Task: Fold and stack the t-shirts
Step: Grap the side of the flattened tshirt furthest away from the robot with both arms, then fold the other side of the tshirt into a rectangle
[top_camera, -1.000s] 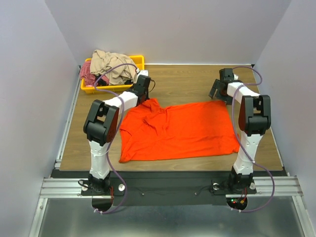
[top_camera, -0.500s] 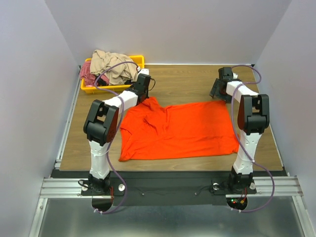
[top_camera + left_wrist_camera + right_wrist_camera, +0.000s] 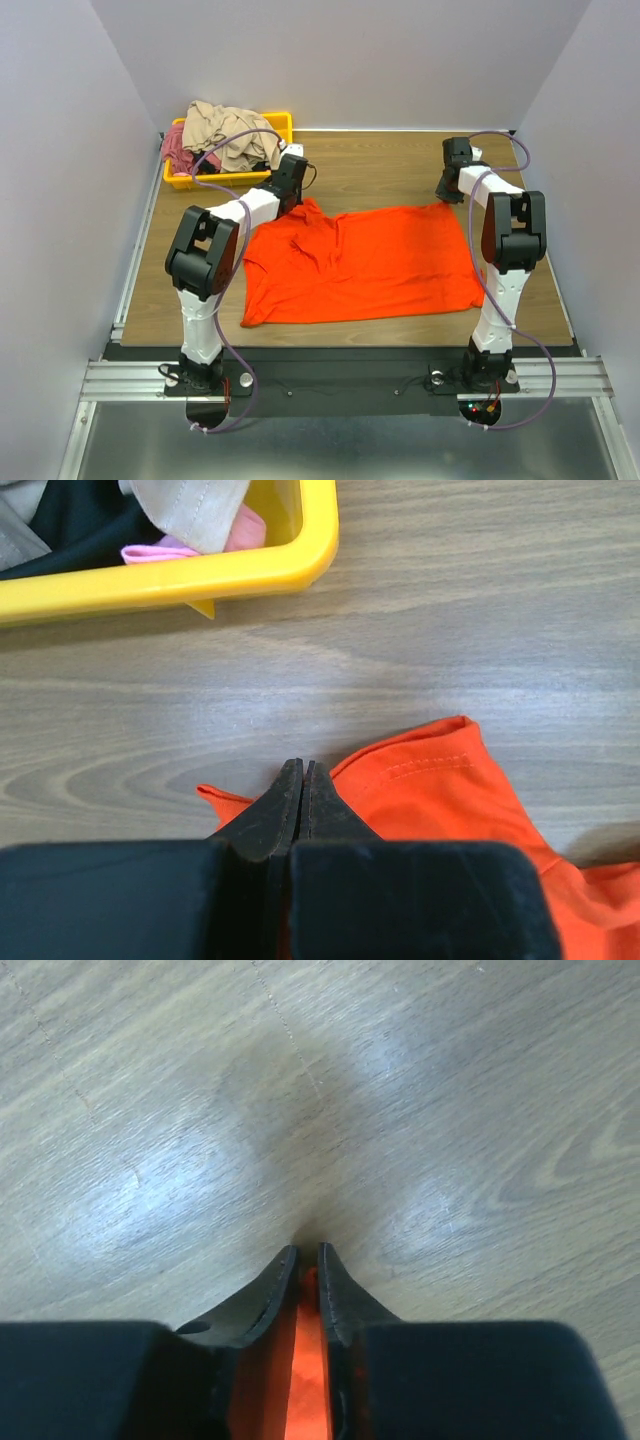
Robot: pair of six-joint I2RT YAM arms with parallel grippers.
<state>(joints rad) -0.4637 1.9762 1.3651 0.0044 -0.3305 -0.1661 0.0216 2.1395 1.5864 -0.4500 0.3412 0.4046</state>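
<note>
An orange t-shirt point(image 3: 360, 265) lies spread flat on the wooden table. My left gripper point(image 3: 296, 196) is at the shirt's far left corner, jaws shut on it. In the left wrist view the closed gripper point(image 3: 303, 770) has orange fabric point(image 3: 440, 790) on both sides of its tips. My right gripper point(image 3: 444, 196) is down at the far right corner. The right wrist view shows this gripper point(image 3: 308, 1252) shut on a strip of orange cloth point(image 3: 308, 1380), its tips touching the table.
A yellow bin point(image 3: 283, 122) stands at the far left corner of the table. It holds a heap of clothes, beige point(image 3: 225, 130) on top and red point(image 3: 178, 150) beneath. Its rim point(image 3: 200, 575) lies just beyond my left gripper. Walls enclose the table on three sides.
My right gripper was open beyond the shirt's far right corner. It has come onto that corner and shut on the cloth. The left gripper has stayed shut and barely moved.
</note>
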